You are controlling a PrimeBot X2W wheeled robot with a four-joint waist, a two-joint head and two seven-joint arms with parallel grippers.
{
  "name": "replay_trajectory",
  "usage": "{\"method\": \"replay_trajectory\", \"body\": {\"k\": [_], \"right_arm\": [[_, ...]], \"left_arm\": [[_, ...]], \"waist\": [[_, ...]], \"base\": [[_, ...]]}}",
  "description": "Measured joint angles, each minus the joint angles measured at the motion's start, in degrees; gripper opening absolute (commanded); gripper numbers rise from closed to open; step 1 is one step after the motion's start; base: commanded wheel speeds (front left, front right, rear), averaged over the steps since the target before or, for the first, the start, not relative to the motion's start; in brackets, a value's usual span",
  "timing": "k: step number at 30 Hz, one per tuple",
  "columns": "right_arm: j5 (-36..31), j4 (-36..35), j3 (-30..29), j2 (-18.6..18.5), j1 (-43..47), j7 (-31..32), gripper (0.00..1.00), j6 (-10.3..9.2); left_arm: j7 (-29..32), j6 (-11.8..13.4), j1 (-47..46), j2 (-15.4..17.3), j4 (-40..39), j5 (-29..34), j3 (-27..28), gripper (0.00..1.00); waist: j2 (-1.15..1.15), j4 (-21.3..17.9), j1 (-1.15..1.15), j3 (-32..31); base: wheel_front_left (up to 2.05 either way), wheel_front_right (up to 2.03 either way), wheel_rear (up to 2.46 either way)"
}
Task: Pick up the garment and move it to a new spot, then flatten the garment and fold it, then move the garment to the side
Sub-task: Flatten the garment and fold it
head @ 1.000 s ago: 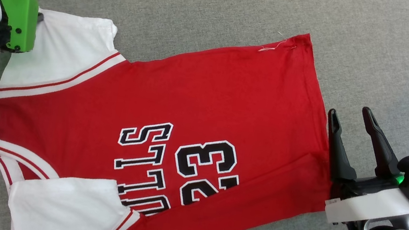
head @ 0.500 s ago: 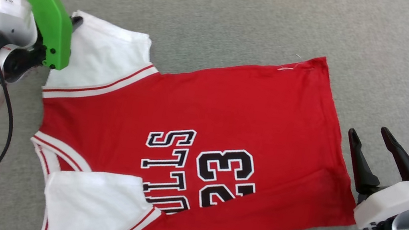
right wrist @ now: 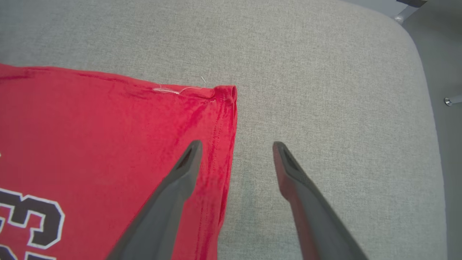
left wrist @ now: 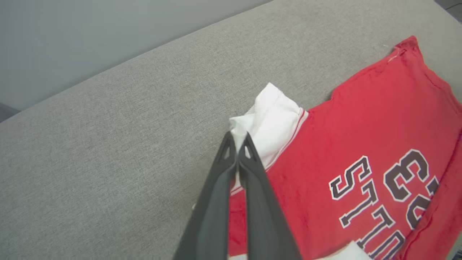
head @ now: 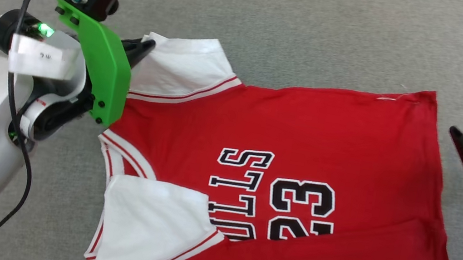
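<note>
While the left gripper (left wrist: 236,139) pinches shut on the white sleeve (left wrist: 274,119) at its fingertips, the garment (head: 304,132) lies spread beyond it. The right gripper (right wrist: 237,144) hangs wide and empty, one finger over the red hem (right wrist: 220,144), the other over bare cushion (right wrist: 325,90). Folding seems in hand; next, that sleeve likely needs folding inward. One garment, two sleeves, two grippers.

Bright even light, soft faint shadows, no glare, slight motion blur at head view's right edge
</note>
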Motion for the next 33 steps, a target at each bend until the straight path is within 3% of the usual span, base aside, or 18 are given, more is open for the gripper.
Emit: {"method": "replay_trajectory", "body": {"k": [10, 23, 24, 25, 26, 33], "right_arm": [[0.9, 11.1, 1.4, -4.0, -10.9, 6.7, 1.00, 0.00], [1.1, 18.4, 6.7, -6.9, -14.5, 6.5, 0.99, -0.04], [1.3, 18.9, 7.1, -7.2, -14.6, 6.5, 0.42, -0.08], [1.6, 19.1, 7.4, -7.3, -14.6, 6.5, 0.04, -0.07], [1.9, 19.3, 7.7, -7.4, -14.7, 6.2, 0.00, -0.07], [3.3, 21.6, 8.4, -6.4, -14.7, -0.1, 0.00, 0.00]], "left_arm": [[0.2, 3.4, 2.5, 1.3, -12.3, 0.2, 0.2, 0.00], [-0.4, 3.9, 3.2, 1.2, -15.2, 0.6, -0.5, 0.00], [-0.6, 3.9, 3.3, 1.1, -15.1, 0.6, -0.5, 0.00], [-0.9, 3.9, 3.3, 1.1, -14.9, 0.6, -0.5, 0.00], [-0.9, 3.9, 3.4, 1.1, -14.6, 0.6, -0.5, 0.00], [-3.3, 3.9, 4.8, 0.7, -11.8, 0.7, -0.2, 0.00]], "waist": [[0.00, 4.9, 0.00, 4.3], [0.00, 9.4, 0.00, 8.3], [0.00, 9.6, 0.00, 8.4], [0.00, 9.6, 0.00, 8.4], [0.00, 9.6, 0.00, 8.3], [0.00, 9.5, 0.00, 6.4]], "base": [[0.00, 0.00, 0.00], [0.00, 0.00, 0.00], [0.00, 0.00, 0.00], [0.00, 0.00, 0.00], [0.00, 0.00, 0.00], [0.00, 0.00, 0.00]]}}
